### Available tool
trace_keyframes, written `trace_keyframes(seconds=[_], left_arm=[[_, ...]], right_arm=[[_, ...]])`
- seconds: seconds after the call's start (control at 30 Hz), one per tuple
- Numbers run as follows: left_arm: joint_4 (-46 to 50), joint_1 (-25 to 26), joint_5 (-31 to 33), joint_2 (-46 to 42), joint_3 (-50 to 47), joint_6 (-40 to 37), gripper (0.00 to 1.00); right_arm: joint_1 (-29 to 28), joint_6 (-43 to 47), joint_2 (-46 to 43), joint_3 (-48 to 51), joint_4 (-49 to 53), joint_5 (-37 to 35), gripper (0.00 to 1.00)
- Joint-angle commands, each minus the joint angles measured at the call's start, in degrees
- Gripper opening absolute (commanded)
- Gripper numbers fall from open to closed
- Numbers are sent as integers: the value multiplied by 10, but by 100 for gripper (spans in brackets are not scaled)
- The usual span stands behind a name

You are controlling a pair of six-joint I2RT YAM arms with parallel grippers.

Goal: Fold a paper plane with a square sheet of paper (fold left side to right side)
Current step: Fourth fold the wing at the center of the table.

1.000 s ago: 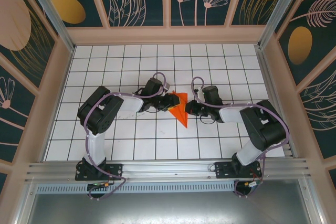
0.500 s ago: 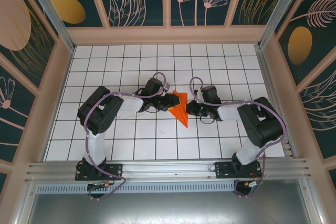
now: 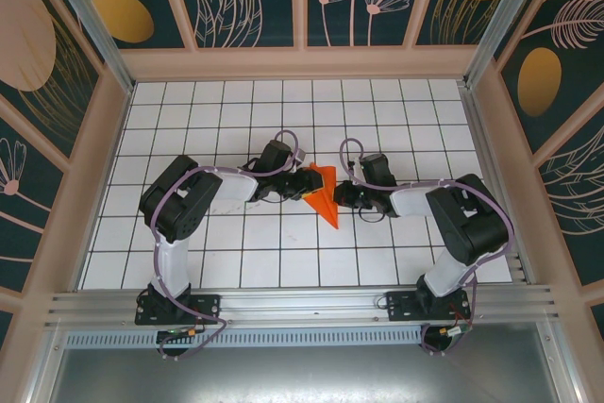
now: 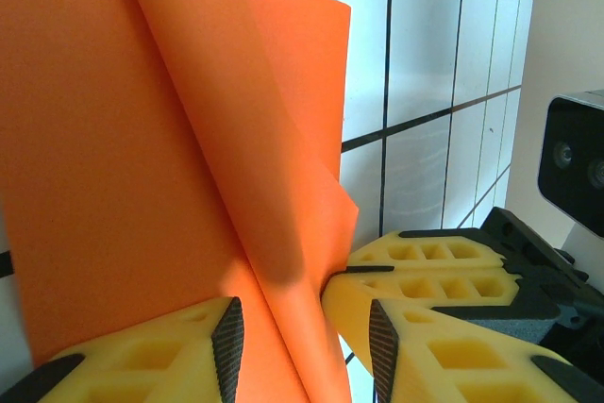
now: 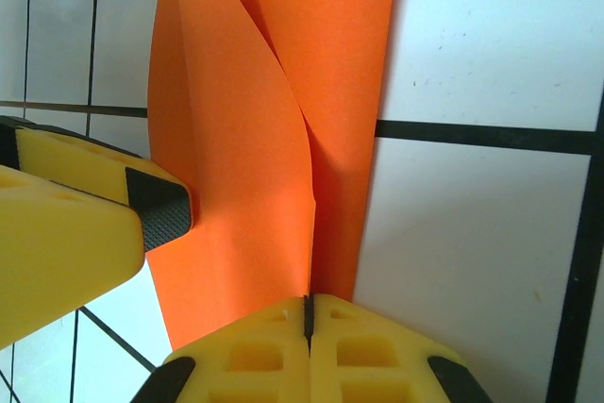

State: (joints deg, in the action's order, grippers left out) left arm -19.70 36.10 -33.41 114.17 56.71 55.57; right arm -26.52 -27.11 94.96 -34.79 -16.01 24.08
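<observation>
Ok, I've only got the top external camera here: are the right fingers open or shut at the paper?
Observer: Shut. In the right wrist view the right fingers meet tip to tip, at the end of a raised crease in the orange paper.
Operator: And the left ones?
Observer: The left fingers stand apart, with nothing between their pads.
Operator: Is the sheet lying flat?
Observer: No. Its flaps curl up off the white grid table and lean together along a ridge.
</observation>
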Motion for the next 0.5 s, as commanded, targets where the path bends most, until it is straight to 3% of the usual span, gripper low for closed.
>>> trace_keyframes(seconds=[0.0,0.47], left_arm=[[34,2,25,9,1,-16,43],[34,2,25,9,-1,-17,43]], right_arm=[[-6,6,-18,4,11,-6,1],[-7,9,-29,6,24,-24,1]])
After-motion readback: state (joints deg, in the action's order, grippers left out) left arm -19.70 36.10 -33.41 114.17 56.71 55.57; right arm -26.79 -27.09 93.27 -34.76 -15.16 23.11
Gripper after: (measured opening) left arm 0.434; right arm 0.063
